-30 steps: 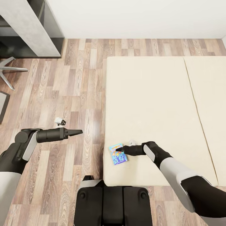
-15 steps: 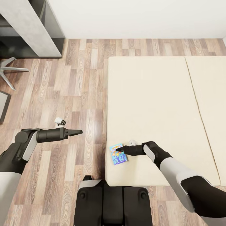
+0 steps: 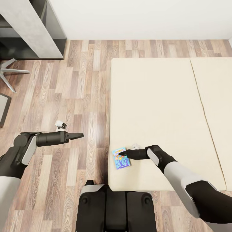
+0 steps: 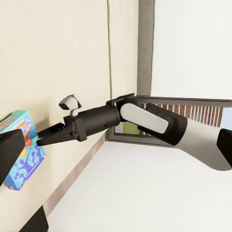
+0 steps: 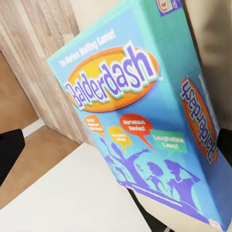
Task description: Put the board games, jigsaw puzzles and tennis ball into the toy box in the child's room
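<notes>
Blue board game (image 3: 121,158) is near the corner of the bed (image 3: 154,106).
It looks light, stiff and thin; pinch a short edge; right gripper (image 3: 121,154) jaws sit right over it, grip unclear; left gripper (image 3: 80,135) jaws look wide open, empty.

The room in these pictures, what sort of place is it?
Likely a bedroom: a wide cream mattress on a wood-plank floor, a blue Balderdash game box near its corner, and a desk in the corner.
</notes>
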